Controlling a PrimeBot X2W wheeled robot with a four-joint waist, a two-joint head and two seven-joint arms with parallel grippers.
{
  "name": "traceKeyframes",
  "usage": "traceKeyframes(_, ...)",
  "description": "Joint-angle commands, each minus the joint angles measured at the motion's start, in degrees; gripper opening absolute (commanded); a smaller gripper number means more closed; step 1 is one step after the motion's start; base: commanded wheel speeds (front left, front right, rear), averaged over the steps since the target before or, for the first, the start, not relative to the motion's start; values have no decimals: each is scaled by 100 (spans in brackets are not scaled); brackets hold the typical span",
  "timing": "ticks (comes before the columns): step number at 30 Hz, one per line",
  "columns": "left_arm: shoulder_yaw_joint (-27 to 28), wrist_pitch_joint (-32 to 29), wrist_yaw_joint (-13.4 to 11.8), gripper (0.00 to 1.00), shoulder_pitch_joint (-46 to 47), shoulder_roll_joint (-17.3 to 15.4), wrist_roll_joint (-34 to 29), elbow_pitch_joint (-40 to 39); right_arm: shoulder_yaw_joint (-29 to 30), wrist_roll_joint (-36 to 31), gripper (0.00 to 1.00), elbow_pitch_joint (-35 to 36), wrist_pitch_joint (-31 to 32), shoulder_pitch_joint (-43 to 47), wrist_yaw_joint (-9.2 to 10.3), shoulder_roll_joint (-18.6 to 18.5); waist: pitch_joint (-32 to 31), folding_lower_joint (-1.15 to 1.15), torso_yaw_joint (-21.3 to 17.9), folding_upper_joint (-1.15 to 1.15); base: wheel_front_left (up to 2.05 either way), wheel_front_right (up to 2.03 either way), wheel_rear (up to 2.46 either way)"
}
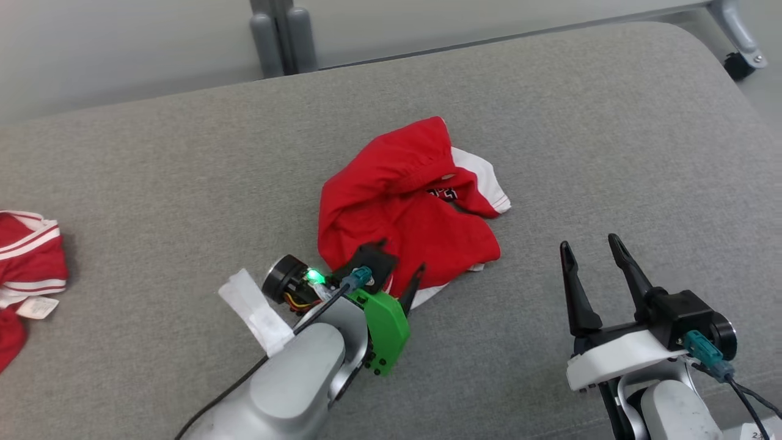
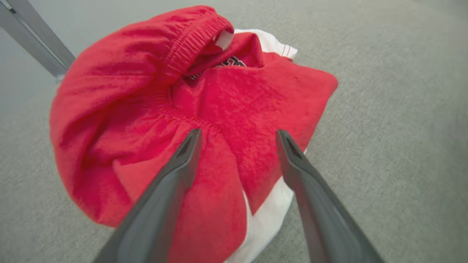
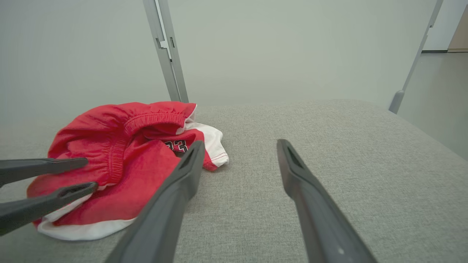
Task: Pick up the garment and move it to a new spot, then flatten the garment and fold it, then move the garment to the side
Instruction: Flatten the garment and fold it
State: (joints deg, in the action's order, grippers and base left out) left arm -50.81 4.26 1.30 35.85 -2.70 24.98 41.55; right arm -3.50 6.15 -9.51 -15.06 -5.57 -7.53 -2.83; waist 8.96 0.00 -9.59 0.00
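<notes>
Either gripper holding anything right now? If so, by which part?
Nothing is held. The left gripper is open, fingers spread over the red garment; the right gripper is open, apart from it.

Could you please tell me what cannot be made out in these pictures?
1. The print on the red garment: in the head and wrist views, folds cover part of it, so it can't be read whole.
2. A second red-and-white garment: the head view's left edge cuts it off.
3. The left gripper: open over the red garment, but contact with the cloth can't be judged.
</notes>
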Motion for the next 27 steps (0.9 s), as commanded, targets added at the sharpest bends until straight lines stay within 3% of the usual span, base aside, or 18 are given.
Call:
traceKeyframes(1, -62, -132, -212, 100, 209, -37, -74, 175, -89, 43, 100, 54, -18, -88, 8, -9, 231, 0, -373, 0, 0, 0, 0)
traceKeyframes(4, -208, -319, -619, 100, 453, -32, -250, 559, -269, 147, 100, 139, -18, -100, 8, -10, 300, 0, -550, 0, 0, 0, 0)
traceKeyframes(9, -280, -419, -817, 100, 679, -33, -274, 1024, -289, 241, 100, 204, -18, -66, 8, -10, 373, 0, -689, 0, 0, 0, 0)
traceKeyframes(10, -273, -403, -830, 95, 719, -34, -260, 1105, -276, 246, 100, 204, -18, -52, 8, -10, 377, 0, -700, 0, 0, 0, 0)
traceKeyframes(11, -249, -355, -839, 62, 749, -33, -231, 1157, -267, 251, 100, 208, -18, -40, 8, -9, 378, 0, -706, 0, 0, 0, 0)
traceKeyframes(12, -220, -324, -828, 0, 791, -35, -197, 1221, -256, 244, 100, 210, -18, -26, 8, -10, 375, 0, -708, 0, 0, 0, 0)
traceKeyframes(21, 62, 13, -660, 0, 1014, -58, 116, 1608, -202, 192, 100, 151, -18, 22, 8, -10, 209, 0, -635, 0, 0, 0, 0)
traceKeyframes(27, 591, 817, -71, 0, 1275, -27, 861, 1044, -278, 182, 100, 99, -18, 5, 8, -10, 83, 0, -664, 0, 0, 0, 0)
